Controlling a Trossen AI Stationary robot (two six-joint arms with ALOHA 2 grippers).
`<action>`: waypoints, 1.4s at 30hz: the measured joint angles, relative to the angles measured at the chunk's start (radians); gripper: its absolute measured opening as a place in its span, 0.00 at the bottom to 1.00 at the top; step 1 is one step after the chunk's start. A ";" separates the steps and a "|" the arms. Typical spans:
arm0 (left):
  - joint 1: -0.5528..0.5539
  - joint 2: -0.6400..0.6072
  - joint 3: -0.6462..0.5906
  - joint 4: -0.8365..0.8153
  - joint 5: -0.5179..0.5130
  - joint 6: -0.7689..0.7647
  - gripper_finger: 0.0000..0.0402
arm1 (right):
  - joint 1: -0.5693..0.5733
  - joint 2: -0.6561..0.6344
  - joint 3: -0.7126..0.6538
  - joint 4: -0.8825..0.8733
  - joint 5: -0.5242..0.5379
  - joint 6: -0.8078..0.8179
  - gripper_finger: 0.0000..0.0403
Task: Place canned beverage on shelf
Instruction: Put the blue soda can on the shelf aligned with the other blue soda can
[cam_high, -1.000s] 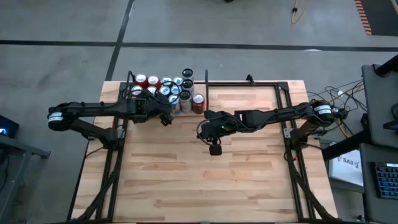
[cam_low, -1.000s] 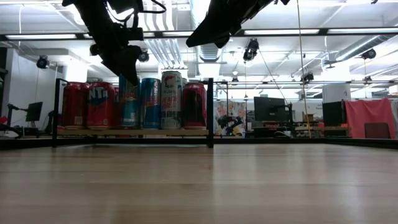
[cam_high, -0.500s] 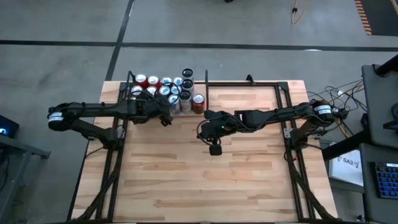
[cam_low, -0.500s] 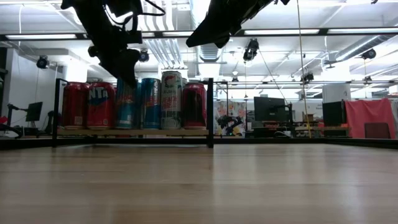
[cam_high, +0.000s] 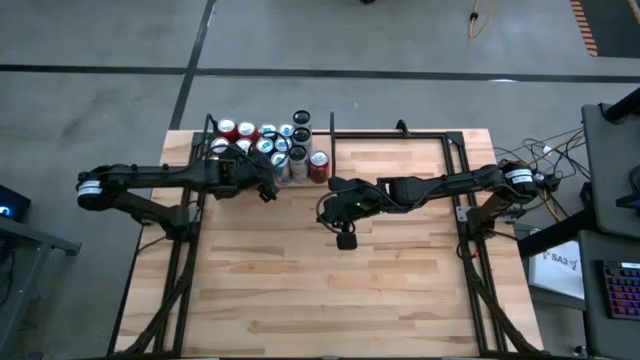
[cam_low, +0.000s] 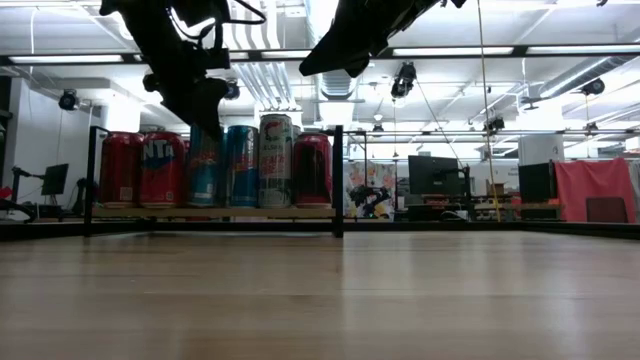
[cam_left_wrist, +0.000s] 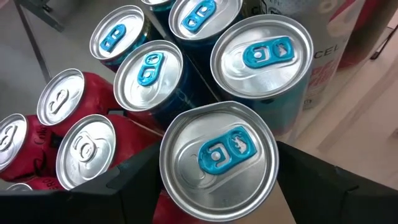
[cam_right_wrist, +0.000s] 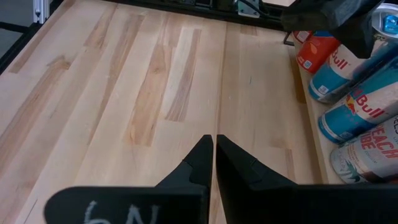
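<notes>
Directly beneath left gripper (cam_left_wrist: 217, 186): upright blue-tabbed can (cam_left_wrist: 219, 160), axis vertical, standing on shelf (cam_low: 215, 212), fingers spread wide either side. Right gripper (cam_right_wrist: 214, 155) pinched closed, farther right.

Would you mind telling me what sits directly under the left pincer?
A blue-tabbed can stands between the left pincer's open fingers, among other cans on the shelf. Its base is hidden.

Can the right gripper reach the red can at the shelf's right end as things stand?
Probably yes. The right gripper, shut, hangs over bare table; the red can stands at the row's end, its table side unblocked. The left gripper is at the blue-tab can.
</notes>
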 joint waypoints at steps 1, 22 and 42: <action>0.000 0.000 0.000 0.001 0.000 0.000 0.67 | 0.000 0.000 0.000 0.000 0.000 0.000 0.02; 0.000 0.000 0.000 0.020 -0.010 0.002 0.67 | 0.000 0.000 0.000 0.000 0.000 0.000 0.02; 0.000 0.000 0.000 0.022 -0.052 0.003 0.73 | 0.000 0.000 0.000 0.000 0.000 0.000 0.02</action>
